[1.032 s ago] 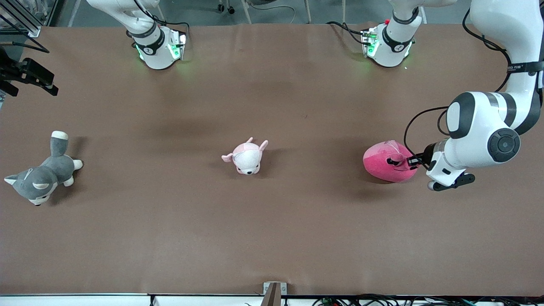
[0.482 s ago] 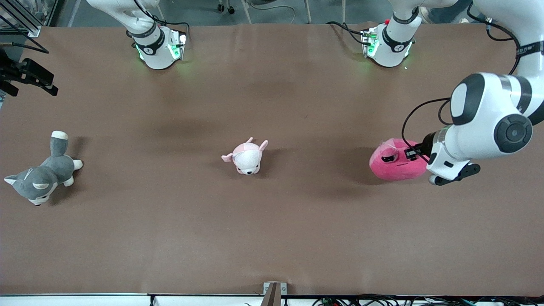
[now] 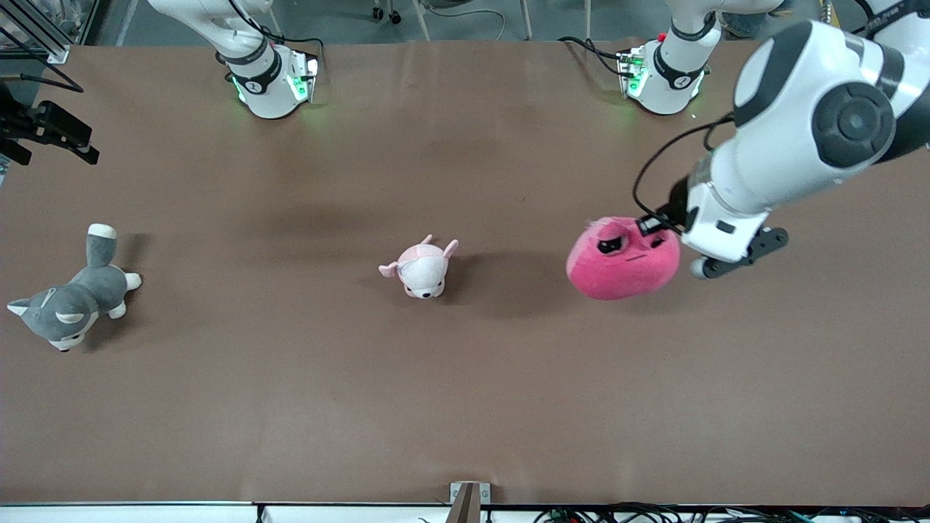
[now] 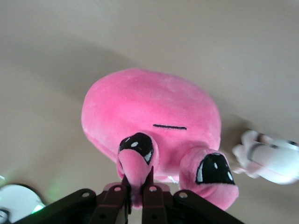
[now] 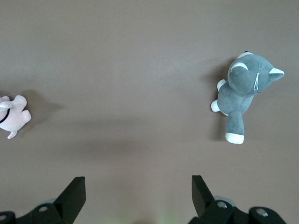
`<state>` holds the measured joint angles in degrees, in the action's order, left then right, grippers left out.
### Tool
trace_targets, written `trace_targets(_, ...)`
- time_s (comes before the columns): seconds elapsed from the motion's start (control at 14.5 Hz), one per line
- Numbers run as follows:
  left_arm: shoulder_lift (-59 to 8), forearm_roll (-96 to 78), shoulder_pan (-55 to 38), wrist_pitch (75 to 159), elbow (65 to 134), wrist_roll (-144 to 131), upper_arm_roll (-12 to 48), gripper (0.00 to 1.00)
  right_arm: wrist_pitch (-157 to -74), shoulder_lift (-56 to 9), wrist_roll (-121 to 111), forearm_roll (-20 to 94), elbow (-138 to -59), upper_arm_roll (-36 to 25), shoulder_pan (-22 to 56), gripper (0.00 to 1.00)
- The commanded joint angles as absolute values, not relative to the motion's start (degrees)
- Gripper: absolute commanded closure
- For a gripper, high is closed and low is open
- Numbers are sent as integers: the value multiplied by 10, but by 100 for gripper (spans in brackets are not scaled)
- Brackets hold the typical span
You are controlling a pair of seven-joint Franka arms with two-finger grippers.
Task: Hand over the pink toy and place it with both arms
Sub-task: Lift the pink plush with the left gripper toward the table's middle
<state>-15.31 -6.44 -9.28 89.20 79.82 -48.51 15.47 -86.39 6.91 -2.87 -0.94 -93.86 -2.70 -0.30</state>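
Over the table (image 3: 290, 407), toward the left arm's end, the pink toy (image 3: 623, 261) is held in the air by the left gripper (image 3: 652, 225), apparently so it can be carried to the middle for the handover. A small fold of plush at the toy's top is pinched between fingers (image 4: 119, 199) closed nearly together. The right gripper (image 5: 138, 191) waits above the table between the grey plush (image 5: 243, 88) and the pale plush (image 5: 13, 116), fingers spread wide and nothing touched.

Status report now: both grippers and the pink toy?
Left gripper shut on pink toy, lifted over the table. Right gripper open, waiting. Small pink plush sits toward the right arm.
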Motion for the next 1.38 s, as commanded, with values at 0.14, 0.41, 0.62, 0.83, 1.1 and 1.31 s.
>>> trace_targets(0.14,-167,-72,-155,897,737,-599,196,99,-909,-20,-36,-11,-933,-26,-42,0)
trace_targets(0.41,-169,-72,-239,951,735,-654,195,99,-915,-62,5,-17,-931,-25,-34,0)
trace_targets(0.62,-182,-71,-289,999,735,-678,193,99,-886,-61,209,37,-933,-21,-14,0)
trace_targets(0.83,-191,-69,-330,1034,735,-693,191,99,-871,-48,400,77,-937,-21,46,0)
trace_targets(1.1,-191,-69,-365,1051,736,-703,190,99,-876,-28,604,101,-955,-21,144,0)
trace_targets(1.31,-191,-69,-366,1051,736,-703,191,99,-891,-19,719,122,-970,-21,198,0)
